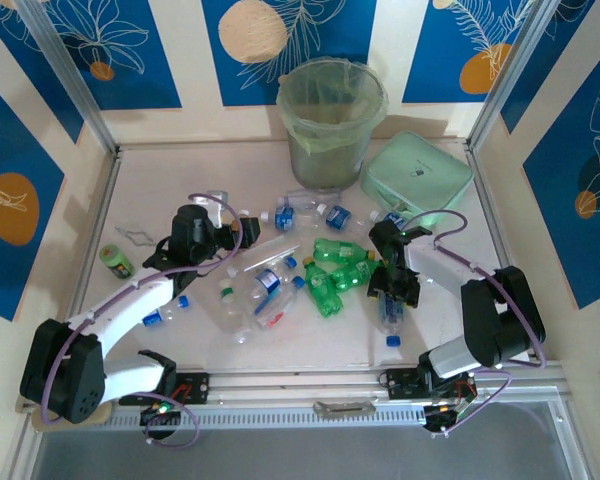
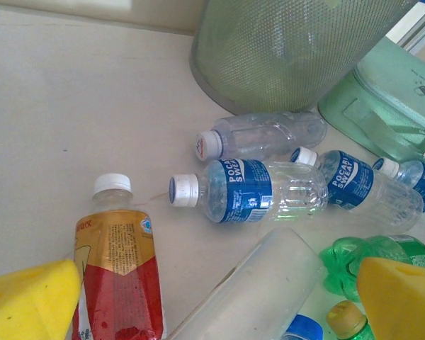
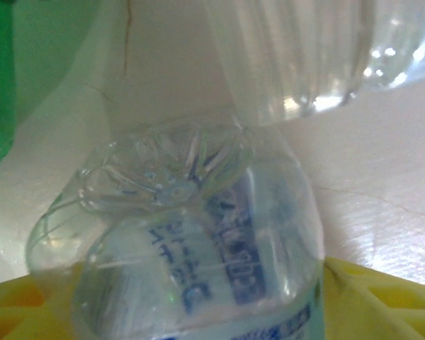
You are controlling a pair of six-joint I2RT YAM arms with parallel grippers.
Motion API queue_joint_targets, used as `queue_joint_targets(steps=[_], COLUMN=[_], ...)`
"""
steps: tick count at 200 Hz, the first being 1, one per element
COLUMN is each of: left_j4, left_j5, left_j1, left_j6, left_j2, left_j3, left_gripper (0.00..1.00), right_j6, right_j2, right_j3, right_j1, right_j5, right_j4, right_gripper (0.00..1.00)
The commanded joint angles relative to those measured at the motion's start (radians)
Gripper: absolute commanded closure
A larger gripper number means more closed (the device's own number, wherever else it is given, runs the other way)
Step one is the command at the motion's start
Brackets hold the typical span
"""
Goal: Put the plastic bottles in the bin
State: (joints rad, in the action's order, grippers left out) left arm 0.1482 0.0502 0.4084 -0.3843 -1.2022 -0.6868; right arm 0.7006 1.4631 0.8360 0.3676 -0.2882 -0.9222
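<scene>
Flanking now: the right fingers [image 3: 382,304] stand on either side of a clear bottle [image 3: 198,234] with a blue label, its moulded base toward the wrist camera. The yellow pads lie right at its walls, but I cannot tell whether they are clamped on it.
Bottle's place: lying on the desk [image 1: 180,180], just right of the green bottles [image 1: 335,268], on the near right of the heap, blue cap toward the near edge.
Left fingers [image 2: 28,304]: wide apart and empty, hanging over a red-labelled bottle [image 2: 120,283] at the left of the heap.
Plastic bottles: lying on their sides in a loose heap mid-desk, several touching.
Bin [image 1: 325,150]: upright at the far centre, bag-lined and open-topped, with a mint-green case [image 1: 417,178] just to its right.
Handling: the bottle looks empty, so probably very light. Its thin walls should dent under a hard squeeze, and the smooth round body is likely to roll or slip.
Where to hold: across the labelled mid-body, where the sides run straight, not on the domed base or the tapering shoulder.
Risk: a loose hold could let it swing or drop on the way to the far bin.
</scene>
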Motion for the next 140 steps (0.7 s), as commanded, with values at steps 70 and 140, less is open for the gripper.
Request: queue_joint_targets(steps=[70,140], left_j4=[0.09,0.134], left_j5=[-0.075,0.031], left_j1=[-0.069,-0.187], left_j6=[-0.137,-0.292], left_j2=[0.092,0.076], left_j3=[0.092,0.151], left_gripper=[0.0,0.0], right_j6=[-0.023,-0.112], right_j2=[-0.129,-0.162], right_j3=[0.078,0.437], right_j1=[0.005,-0.084], right_j5=[0.043,0.248], right_j4=[-0.057,0.087], right_gripper=[0.47,0.48])
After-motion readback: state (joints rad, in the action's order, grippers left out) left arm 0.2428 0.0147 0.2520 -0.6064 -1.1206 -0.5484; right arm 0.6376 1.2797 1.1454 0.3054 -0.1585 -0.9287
